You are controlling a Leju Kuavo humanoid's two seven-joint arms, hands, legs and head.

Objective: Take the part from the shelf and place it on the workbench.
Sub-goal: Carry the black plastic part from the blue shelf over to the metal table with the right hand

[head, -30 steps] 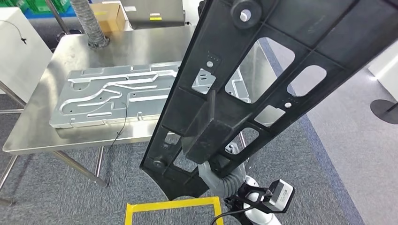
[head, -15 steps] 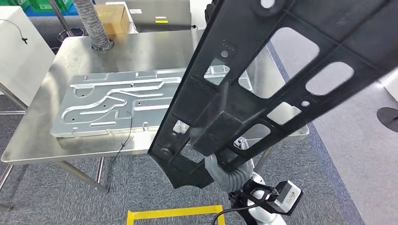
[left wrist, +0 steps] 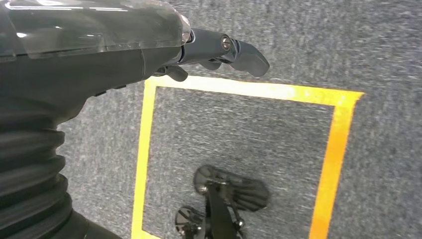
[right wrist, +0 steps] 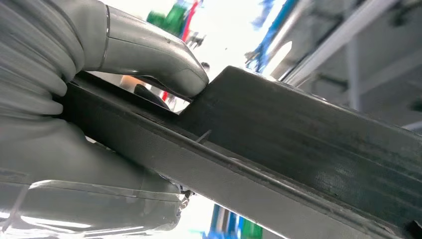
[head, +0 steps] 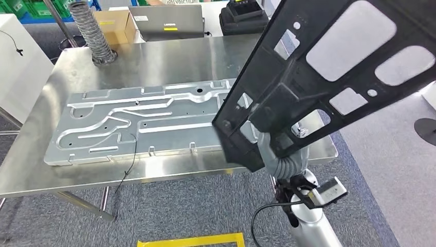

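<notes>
The part [head: 280,98] is a long black plastic frame with several cut-outs. It slants up from the workbench's near right corner toward the upper right of the head view. My right hand [right wrist: 99,104] grips its lower end, with the grey thumb [right wrist: 154,59] pressed on one face; the ribbed wrist cover [head: 282,163] shows under the part. The steel workbench [head: 169,56] lies beneath and to the left of it. My left hand [left wrist: 214,50] hangs over the floor and holds nothing, fingers loosely apart.
A large embossed aluminium plate [head: 144,123] covers the middle of the bench, with a thin cable [head: 128,159] trailing over its front edge. A ribbed hose [head: 90,33], a cardboard box [head: 115,23] and a laptop [head: 167,20] stand at the back. Yellow floor tape [left wrist: 338,149] marks a square.
The view has shifted slightly, with the bench now more fully seen. The part has swung up and to the right in my right hand, uncovering the plate.
</notes>
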